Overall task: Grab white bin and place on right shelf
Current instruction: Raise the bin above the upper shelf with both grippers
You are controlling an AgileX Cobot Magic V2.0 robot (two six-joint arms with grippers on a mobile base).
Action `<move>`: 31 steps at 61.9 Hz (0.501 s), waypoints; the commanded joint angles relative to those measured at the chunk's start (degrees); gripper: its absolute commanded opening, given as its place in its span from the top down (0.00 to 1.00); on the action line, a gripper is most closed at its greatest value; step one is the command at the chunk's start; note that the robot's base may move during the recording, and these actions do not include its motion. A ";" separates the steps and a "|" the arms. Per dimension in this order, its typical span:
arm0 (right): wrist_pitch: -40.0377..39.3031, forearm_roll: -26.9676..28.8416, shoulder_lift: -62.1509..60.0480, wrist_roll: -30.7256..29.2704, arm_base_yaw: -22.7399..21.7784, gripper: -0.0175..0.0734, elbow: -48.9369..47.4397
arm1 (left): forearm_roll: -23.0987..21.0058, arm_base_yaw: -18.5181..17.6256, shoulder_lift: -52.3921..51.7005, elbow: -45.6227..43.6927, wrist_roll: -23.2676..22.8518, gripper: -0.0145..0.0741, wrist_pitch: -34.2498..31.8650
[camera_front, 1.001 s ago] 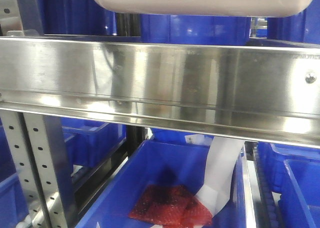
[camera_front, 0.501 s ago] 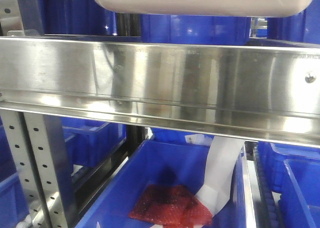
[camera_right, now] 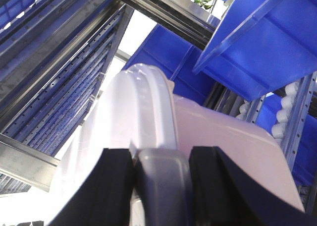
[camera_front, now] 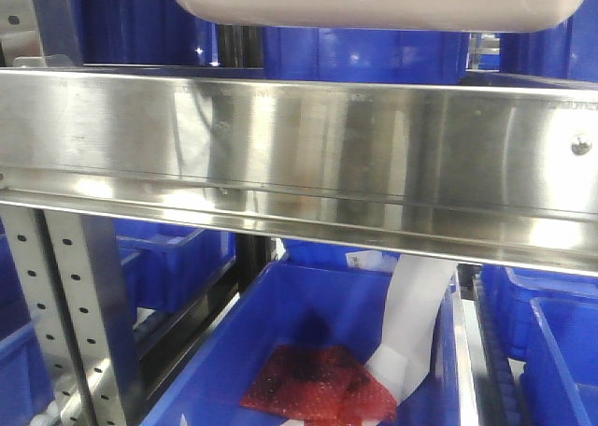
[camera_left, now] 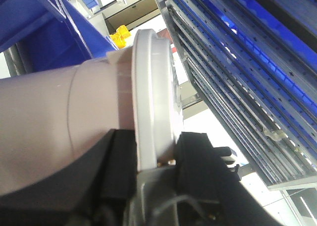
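Note:
The white bin fills the top of the front view; only its off-white underside shows, hanging a little above the tall shiny front lip of the right shelf. In the left wrist view my left gripper is shut on the bin's white lid rim, with the pinkish tub wall to its left. In the right wrist view my right gripper is shut on the grey handle at the lid's edge, with the tub body to its right.
Blue bins stand behind the held bin at shelf level. Under the shelf, a blue bin holds a red packet and a white paper strip. A perforated grey upright stands at lower left.

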 commanded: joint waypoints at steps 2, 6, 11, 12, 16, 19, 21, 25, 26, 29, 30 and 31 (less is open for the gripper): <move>10.41 5.36 -1.32 -0.16 2.90 0.73 -2.30 | -3.53 -2.28 -2.68 -2.13 1.49 0.98 9.46; 9.89 5.36 -0.29 -0.16 4.31 0.73 -2.30 | -0.73 -2.28 -2.30 -2.13 1.61 0.98 6.27; 9.43 5.36 1.41 -0.38 5.54 0.73 -2.30 | 0.50 -2.28 -1.07 -2.13 1.61 0.98 4.62; 9.43 5.36 1.77 -0.51 5.82 0.73 -2.30 | 0.50 -2.28 -0.77 -2.13 1.61 0.98 4.51; 9.57 5.36 3.57 -0.51 6.27 0.73 -2.30 | 0.50 -2.15 0.68 -2.13 1.87 0.98 3.95; 10.02 5.36 4.80 -0.75 6.56 0.73 -2.30 | 0.50 -1.89 2.01 -2.13 1.96 0.98 3.67; 10.37 5.36 5.48 -0.96 6.61 0.73 -2.30 | 0.50 -1.75 2.80 -2.13 1.96 0.98 3.66; 11.07 5.36 6.40 -1.49 6.61 0.73 -2.30 | 0.38 -1.43 4.22 -2.23 1.96 0.98 3.77; 11.33 5.36 6.53 -1.72 6.61 0.73 -2.35 | 0.38 -1.43 4.46 -2.23 1.96 0.98 3.77; 11.87 5.36 7.04 -2.42 6.61 0.70 -2.35 | 0.48 -1.20 5.36 -2.23 1.96 0.96 3.88; 12.01 5.36 7.15 -2.63 6.61 0.68 -2.35 | 0.61 -1.20 5.56 -2.35 1.96 0.95 3.85; 12.14 5.36 7.29 -2.83 6.61 0.67 -2.40 | 0.63 -1.20 5.82 -2.35 1.96 0.94 3.85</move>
